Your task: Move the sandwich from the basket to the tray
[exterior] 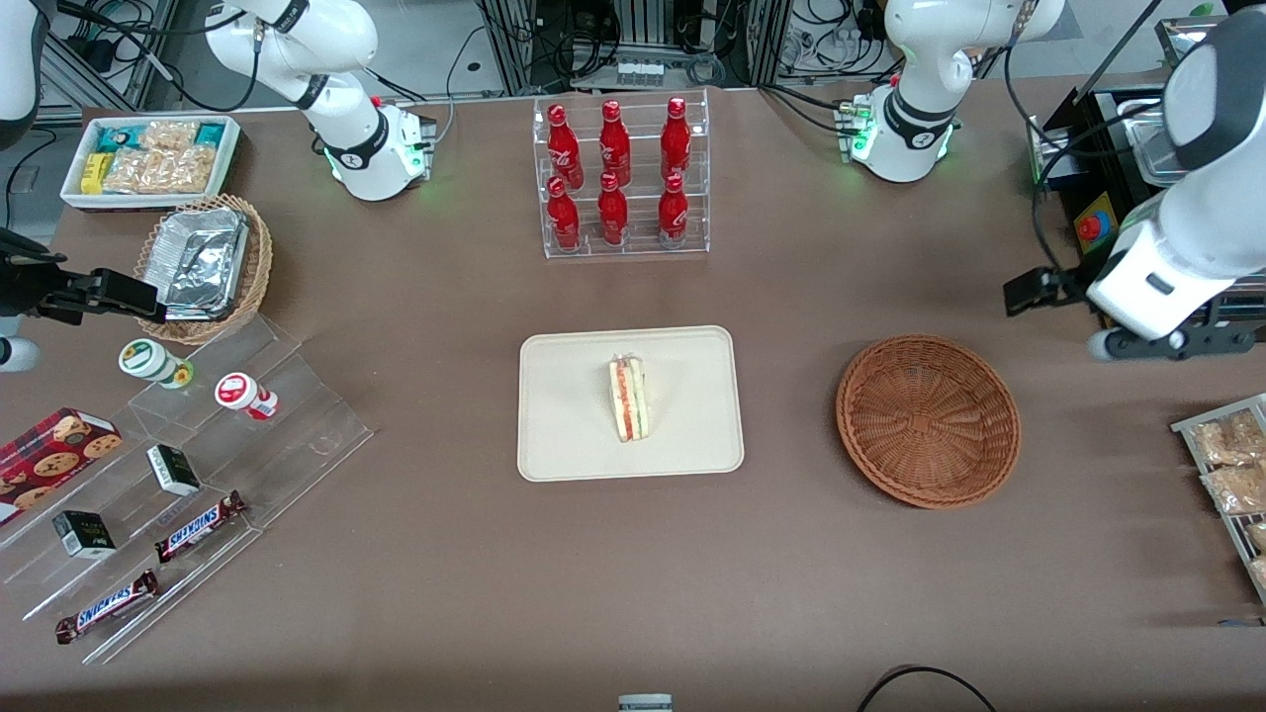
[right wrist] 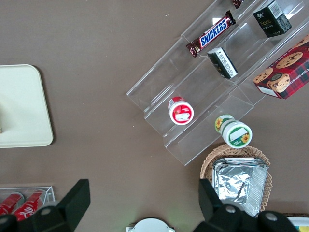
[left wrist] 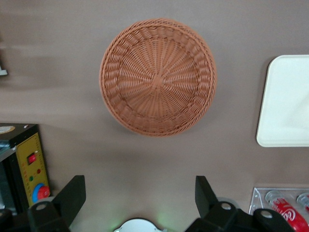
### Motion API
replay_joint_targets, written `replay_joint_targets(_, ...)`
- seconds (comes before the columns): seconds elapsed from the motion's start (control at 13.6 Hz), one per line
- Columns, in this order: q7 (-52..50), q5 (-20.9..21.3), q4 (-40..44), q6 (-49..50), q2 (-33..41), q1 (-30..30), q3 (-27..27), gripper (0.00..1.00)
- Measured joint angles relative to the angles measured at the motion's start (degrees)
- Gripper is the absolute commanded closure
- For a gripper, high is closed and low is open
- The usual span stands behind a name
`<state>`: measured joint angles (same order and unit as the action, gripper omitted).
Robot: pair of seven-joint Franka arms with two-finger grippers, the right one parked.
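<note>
Front view shows the sandwich (exterior: pixel 628 400) already lying on the tray (exterior: pixel 564 445) near its middle, its red and green filling edge turned toward the parked arm's end of the desk (exterior: pixel 495 593), while the basket (exterior: pixel 928 420) sits empty, well apart from the tray toward the working arm's end. By this layout the placing looks done, and the step in hand is most likely the retreat; the next move seems to call for nothing more than parking the arm clear of both things. The end effector (left wrist: pixel 140 198) hangs above bare desk just beside the basket, its two dark fingers (left wrist: pixel 72 193) spread wide and holding nothing. In the left wrist view only one rounded end of the tray shows and the sandwich is cut off entirely. In the front view the end effector itself is hard to pick out among the dark parts by the working arm.
</note>
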<state>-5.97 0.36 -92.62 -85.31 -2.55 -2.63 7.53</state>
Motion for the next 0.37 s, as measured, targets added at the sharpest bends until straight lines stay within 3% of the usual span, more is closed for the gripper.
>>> replay_joint_targets(0.37, 3.5, 0.0, 0.3, 3.9, 3.1, -1.3, -0.7, 0.0)
